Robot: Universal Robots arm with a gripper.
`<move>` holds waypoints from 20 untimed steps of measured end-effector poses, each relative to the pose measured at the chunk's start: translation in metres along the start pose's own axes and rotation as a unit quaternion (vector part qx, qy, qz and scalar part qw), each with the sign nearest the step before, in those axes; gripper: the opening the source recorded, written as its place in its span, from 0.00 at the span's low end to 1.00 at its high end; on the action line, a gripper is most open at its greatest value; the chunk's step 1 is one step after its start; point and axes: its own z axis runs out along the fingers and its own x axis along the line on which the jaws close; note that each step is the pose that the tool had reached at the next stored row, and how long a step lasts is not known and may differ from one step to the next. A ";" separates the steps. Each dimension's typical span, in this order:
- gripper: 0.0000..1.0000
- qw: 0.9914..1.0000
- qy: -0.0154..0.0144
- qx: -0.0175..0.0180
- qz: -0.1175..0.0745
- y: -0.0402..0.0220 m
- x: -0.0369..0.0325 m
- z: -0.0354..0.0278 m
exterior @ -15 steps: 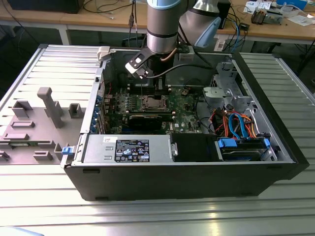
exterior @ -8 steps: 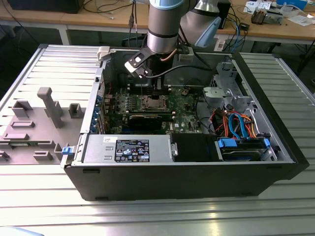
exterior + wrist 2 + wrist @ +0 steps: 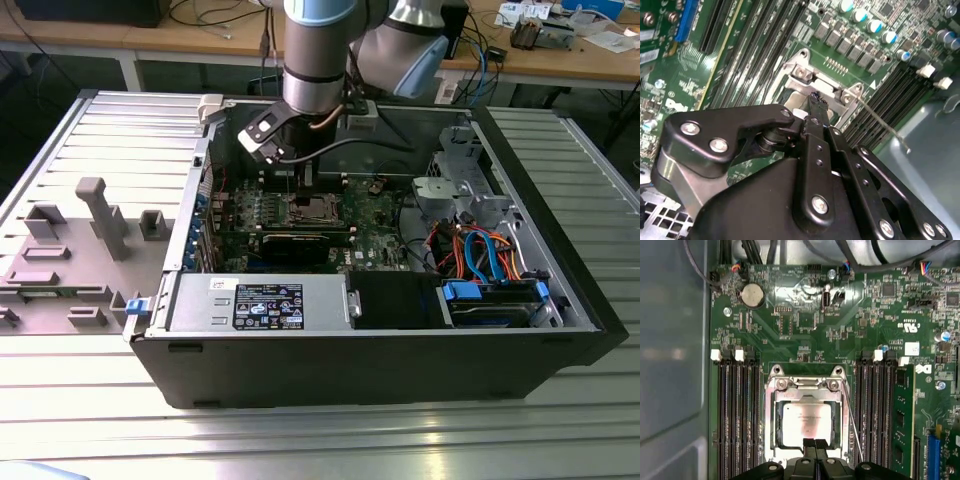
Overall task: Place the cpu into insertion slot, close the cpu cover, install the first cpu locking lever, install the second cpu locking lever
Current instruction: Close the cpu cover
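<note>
The tool (image 3: 815, 444) has its two black fingers (image 3: 809, 449) pressed together, and nothing can be seen between them. In the first wrist view the tips sit over the near edge of the chip socket. In the second wrist view the tool (image 3: 816, 102) comes down against the silvery metal at that socket. The cpu (image 3: 806, 421) lies flat in the insertion slot (image 3: 778, 432), with the slot's dark floor showing as a border round it. The cpu cover (image 3: 771, 410) lies down around the chip, which shows through its window. A thin wire lever (image 3: 852, 425) runs along one side of the socket, beside the black memory slots (image 3: 737, 410).

In the exterior view the tool (image 3: 305, 185) hangs straight down into an open computer case (image 3: 380, 365). The case rests on a ribbed metal counter (image 3: 300, 440). A grey moulded tray (image 3: 90, 240) lies at the exterior view's left, and a wooden counter (image 3: 590, 60) stands behind.
</note>
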 end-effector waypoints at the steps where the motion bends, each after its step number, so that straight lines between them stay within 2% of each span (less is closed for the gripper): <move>1: 0.11 1.000 0.000 0.000 0.000 -0.0018 0.0001 0.0026; 4: 0.11 1.000 0.000 0.000 -0.001 -0.0037 0.0004 0.0087; 13: 0.11 1.000 0.000 0.000 -0.002 -0.0043 0.0005 0.0145; 16: 0.11 1.000 0.000 0.000 -0.002 -0.0043 0.0005 0.0150; 18: 0.11 1.000 0.001 0.000 -0.002 -0.0042 0.0008 0.0139; 20: 0.11 1.000 0.000 0.000 -0.002 -0.0043 0.0006 0.0115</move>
